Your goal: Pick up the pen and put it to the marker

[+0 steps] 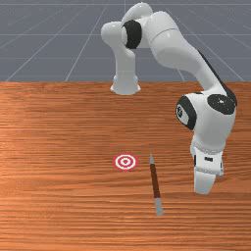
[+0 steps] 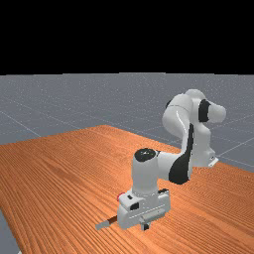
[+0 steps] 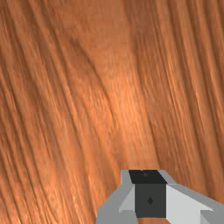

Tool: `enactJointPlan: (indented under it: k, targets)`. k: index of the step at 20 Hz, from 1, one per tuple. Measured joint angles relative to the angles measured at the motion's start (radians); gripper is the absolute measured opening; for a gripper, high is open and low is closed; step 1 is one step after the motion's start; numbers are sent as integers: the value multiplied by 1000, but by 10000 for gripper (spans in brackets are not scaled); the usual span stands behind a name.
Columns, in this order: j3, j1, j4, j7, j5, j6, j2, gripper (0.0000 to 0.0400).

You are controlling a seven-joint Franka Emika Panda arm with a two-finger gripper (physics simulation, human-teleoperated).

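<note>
In the far view my gripper (image 2: 145,226) hangs low over the table, its dark tip below the white hand. The front view has the hand (image 1: 204,182) to the right of the pen (image 1: 155,181), apart from it. This pen has a brown barrel, a grey pointed tip toward the arm's base and a light grey end. The far view's pen (image 2: 103,224) is partly hidden behind the hand. A red-and-white ringed marker (image 1: 125,162) lies left of the pen's tip in the front view; a red sliver of the marker (image 2: 120,197) shows behind the hand. The wrist view includes the gripper (image 3: 150,194) above bare wood.
The orange-brown table (image 1: 59,147) extends around the pen and marker. At its rear edge in the front view stands the arm's base (image 1: 125,86). The forearm bends over the table at the front view's right.
</note>
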Motion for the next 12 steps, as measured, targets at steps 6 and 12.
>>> enactJointPlan:
  k: [6, 12]
  targets:
    - [11, 9, 1, -39, -8, -1, 2, 0]
    - [11, 9, 1, -39, -8, -1, 2, 0]
